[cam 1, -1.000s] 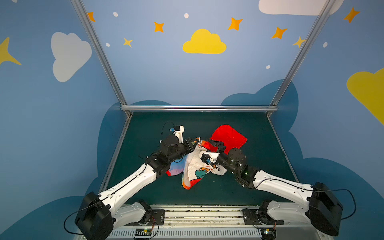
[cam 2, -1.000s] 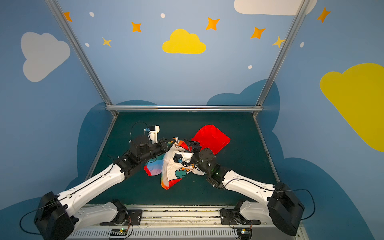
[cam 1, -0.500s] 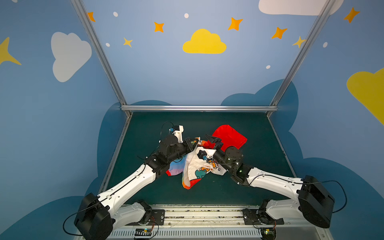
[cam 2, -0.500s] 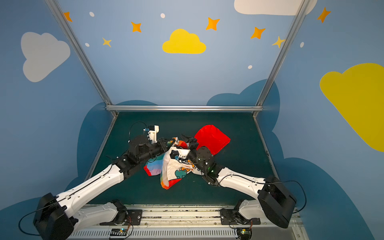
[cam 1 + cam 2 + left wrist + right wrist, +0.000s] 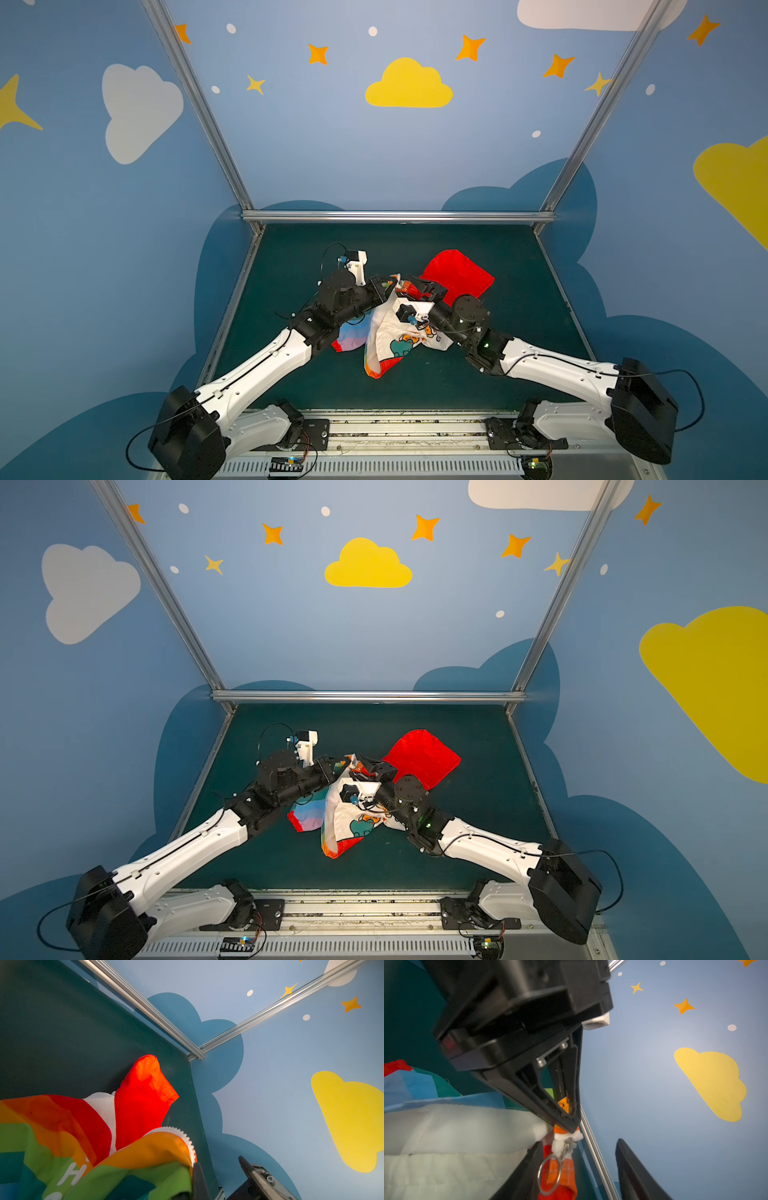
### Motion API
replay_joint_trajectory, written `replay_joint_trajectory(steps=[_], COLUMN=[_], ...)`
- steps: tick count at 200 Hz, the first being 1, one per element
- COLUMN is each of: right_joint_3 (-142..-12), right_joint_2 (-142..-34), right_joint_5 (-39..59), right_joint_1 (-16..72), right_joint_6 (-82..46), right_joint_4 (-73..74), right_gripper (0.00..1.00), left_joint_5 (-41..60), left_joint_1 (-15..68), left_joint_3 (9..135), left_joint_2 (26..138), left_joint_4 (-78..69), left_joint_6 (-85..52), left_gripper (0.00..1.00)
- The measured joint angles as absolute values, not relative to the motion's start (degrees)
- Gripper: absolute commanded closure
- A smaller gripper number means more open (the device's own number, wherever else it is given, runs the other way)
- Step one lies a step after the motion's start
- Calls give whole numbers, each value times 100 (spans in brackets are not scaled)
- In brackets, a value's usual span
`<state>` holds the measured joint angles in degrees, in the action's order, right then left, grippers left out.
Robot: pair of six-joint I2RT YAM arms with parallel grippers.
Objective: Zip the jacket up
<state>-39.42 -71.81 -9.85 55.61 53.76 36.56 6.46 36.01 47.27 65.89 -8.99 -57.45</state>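
The jacket lies crumpled at the middle of the green mat, white cartoon lining up and rainbow stripes outward, with its red hood spread behind it. My left gripper is shut on the orange zipper edge and holds it raised; in the right wrist view the left gripper pinches that fabric just above the slider. The metal ring pull hangs between the parted fingers of my right gripper, close beside one finger. The white zipper teeth curve along the held edge. Both top views show the gripper tips meeting.
The dark green mat is fenced by aluminium rails at the back and sides. Blue walls with painted clouds and stars stand behind the rails. Both arm bases sit on the front rail.
My right gripper has moved in toward the left gripper's hold and its jaws are wide open around the ring pull. The left arm and its grip have not moved.
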Motion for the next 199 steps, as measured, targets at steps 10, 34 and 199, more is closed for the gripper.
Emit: replay_joint_trajectory(steps=[10, 34, 199], right_joint_3=[-3942, -3942, -5231], right_joint_2=[-7164, -7135, -6626], right_joint_5=[-987, -985, 1374], right_joint_1=[5559, 5561, 4320], right_joint_6=[5352, 5284, 2842], right_joint_4=[3579, 3489, 996], right_gripper=[52, 62, 100], left_joint_5=[646, 646, 642], left_joint_1=[3601, 3601, 3599], left_joint_3=[4727, 4727, 4700], left_joint_2=[6589, 6589, 6587], left_joint_4=[-899, -899, -902], left_joint_6=[-5745, -5747, -5721], left_gripper=[97, 97, 97])
